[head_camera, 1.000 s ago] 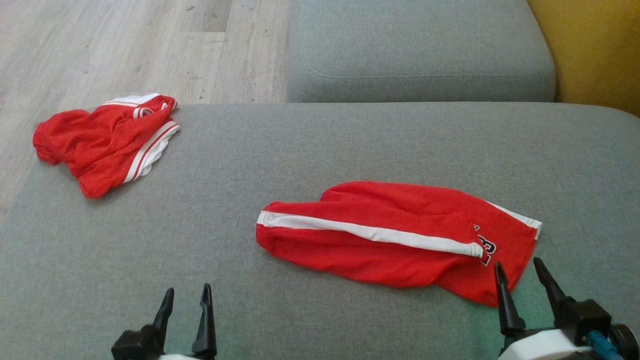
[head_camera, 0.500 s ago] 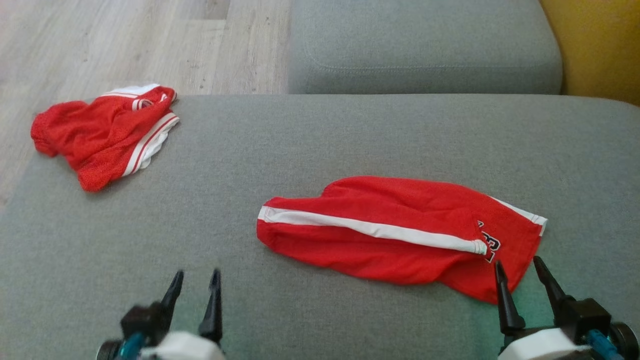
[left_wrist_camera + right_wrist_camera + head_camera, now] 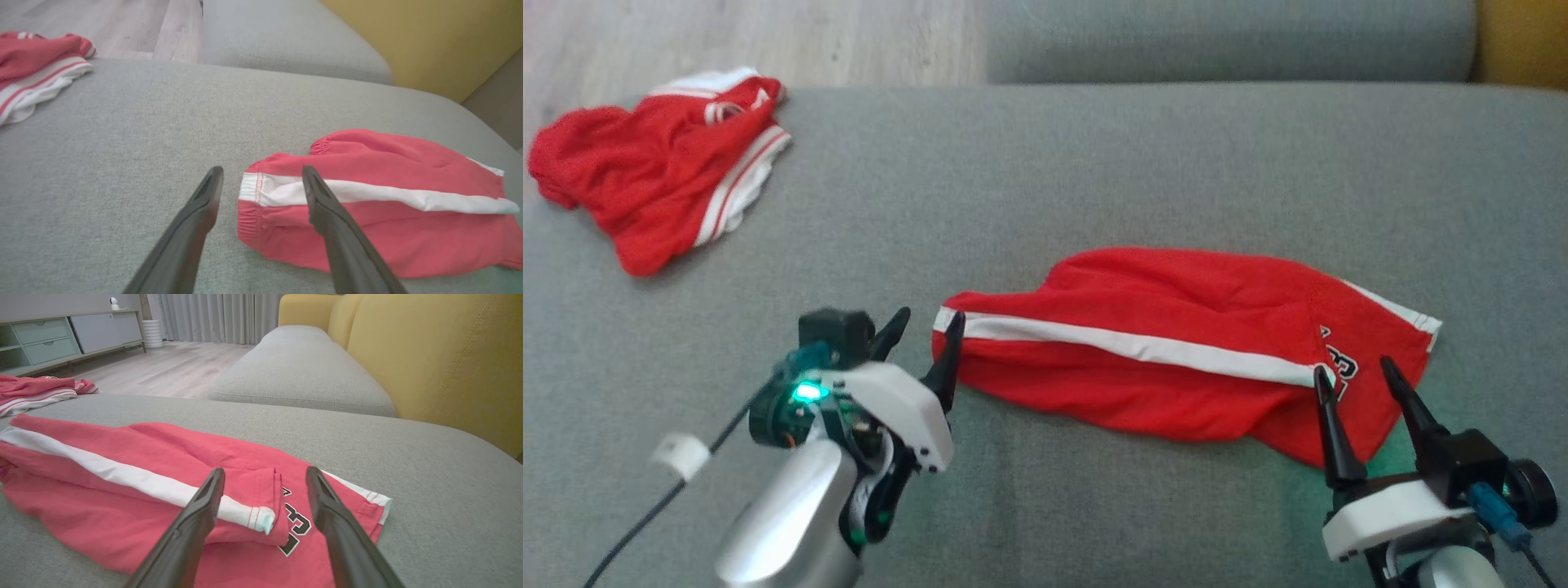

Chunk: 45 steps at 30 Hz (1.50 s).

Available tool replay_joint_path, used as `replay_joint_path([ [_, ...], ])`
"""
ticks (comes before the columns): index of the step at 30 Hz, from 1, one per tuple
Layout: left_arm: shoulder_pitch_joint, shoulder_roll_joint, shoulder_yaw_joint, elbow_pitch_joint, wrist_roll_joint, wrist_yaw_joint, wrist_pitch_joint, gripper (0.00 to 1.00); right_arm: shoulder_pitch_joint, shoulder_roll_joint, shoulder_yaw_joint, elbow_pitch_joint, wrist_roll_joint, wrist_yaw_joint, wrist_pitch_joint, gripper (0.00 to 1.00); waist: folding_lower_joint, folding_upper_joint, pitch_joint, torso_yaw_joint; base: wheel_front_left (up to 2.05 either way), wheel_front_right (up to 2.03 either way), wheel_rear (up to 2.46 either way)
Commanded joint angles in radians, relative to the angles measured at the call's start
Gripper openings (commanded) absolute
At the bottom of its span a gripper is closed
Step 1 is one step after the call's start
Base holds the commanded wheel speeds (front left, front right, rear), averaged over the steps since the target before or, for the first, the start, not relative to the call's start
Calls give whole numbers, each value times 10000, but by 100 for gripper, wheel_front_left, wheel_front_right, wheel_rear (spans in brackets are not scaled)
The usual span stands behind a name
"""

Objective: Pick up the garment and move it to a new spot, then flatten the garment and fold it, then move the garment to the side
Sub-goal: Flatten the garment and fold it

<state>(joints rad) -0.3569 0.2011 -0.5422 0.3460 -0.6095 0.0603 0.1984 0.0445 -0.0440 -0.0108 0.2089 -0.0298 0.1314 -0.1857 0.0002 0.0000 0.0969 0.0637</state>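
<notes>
The garment (image 3: 1176,351) is a pair of red shorts with a white side stripe and a dark number print, lying loosely folded on the grey couch seat (image 3: 1094,180). My left gripper (image 3: 931,314) is open at its left, waistband end, one finger over the white stripe. In the left wrist view the open left gripper (image 3: 261,169) straddles that edge of the garment (image 3: 367,212). My right gripper (image 3: 1352,366) is open at the right end, beside the number. The right wrist view has the right gripper (image 3: 264,470) over the stripe's end on the garment (image 3: 122,457).
A second, crumpled pair of red shorts (image 3: 645,180) with white trim lies at the seat's far left corner. Beyond the seat are another grey cushion (image 3: 1217,41), wood floor (image 3: 768,33) and a yellow backrest (image 3: 429,355). A low cabinet (image 3: 61,335) stands across the room.
The head camera has tilted down. My left arm has come forward and to the right, up to the garment's waistband end. The right gripper has edged forward. Both stay open.
</notes>
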Motion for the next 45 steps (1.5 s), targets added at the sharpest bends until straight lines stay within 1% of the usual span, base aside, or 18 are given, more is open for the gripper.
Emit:
replay_joint_path([
  [1,-522,102,383,-167,-32,-41,86,100,-423,-62,244,-349,-90,-7,-10,100,-2,0,243,-82,0,0,0],
  [7,-1075,66,425,344,-184,-99,440,100,-646,-62,174,-459,-208,-7,28,100,-2,0,687,-148,0,0,0],
  [16,-1323,-12,228,754,-281,-366,600,100,-829,-62,135,-441,-251,-7,29,100,-2,0,864,-236,0,0,0],
  [17,-1333,-34,180,805,-297,-405,653,97,-845,-62,140,-433,-253,-7,30,100,-2,0,864,-254,0,0,0],
  [18,-1351,-59,164,847,-306,-411,655,89,-862,-62,144,-424,-257,-7,26,100,-2,0,862,-277,0,0,0],
  [19,-1374,-86,159,889,-310,-401,638,73,-879,-62,151,-420,-260,-7,22,100,-2,0,859,-303,0,0,0],
  [20,-1394,-114,156,928,-316,-397,610,51,-891,-62,156,-421,-261,-7,19,100,-2,0,856,-328,0,0,0],
  [24,-1432,-203,260,978,-307,-344,144,26,-893,-62,164,-433,-273,-7,4,100,-2,0,826,-405,0,0,0],
  [25,-1408,-220,299,968,-300,-307,-5,24,-881,-62,160,-435,-280,-7,1,100,-2,0,813,-413,0,0,0],
  [27,-1285,-244,373,927,-349,-288,-247,11,-846,-62,149,-439,-322,-7,13,100,-2,0,782,-411,0,0,0],
  [28,-1202,-237,405,896,-369,-281,-360,0,-827,-62,152,-438,-363,-7,34,100,-2,0,766,-404,0,0,0],
  [32,-762,-213,434,653,-322,-159,-828,0,-773,-62,287,-424,-472,-7,152,100,-2,0,729,-345,0,0,0],
  [38,-75,-419,438,244,-208,167,-1677,0,-866,-62,535,-332,-496,-7,363,100,-2,0,784,-202,0,0,0],
  [45,205,-577,288,105,-117,289,-2000,0,-973,-62,797,-55,-454,-7,853,100,-2,0,881,-79,0,0,0],
])
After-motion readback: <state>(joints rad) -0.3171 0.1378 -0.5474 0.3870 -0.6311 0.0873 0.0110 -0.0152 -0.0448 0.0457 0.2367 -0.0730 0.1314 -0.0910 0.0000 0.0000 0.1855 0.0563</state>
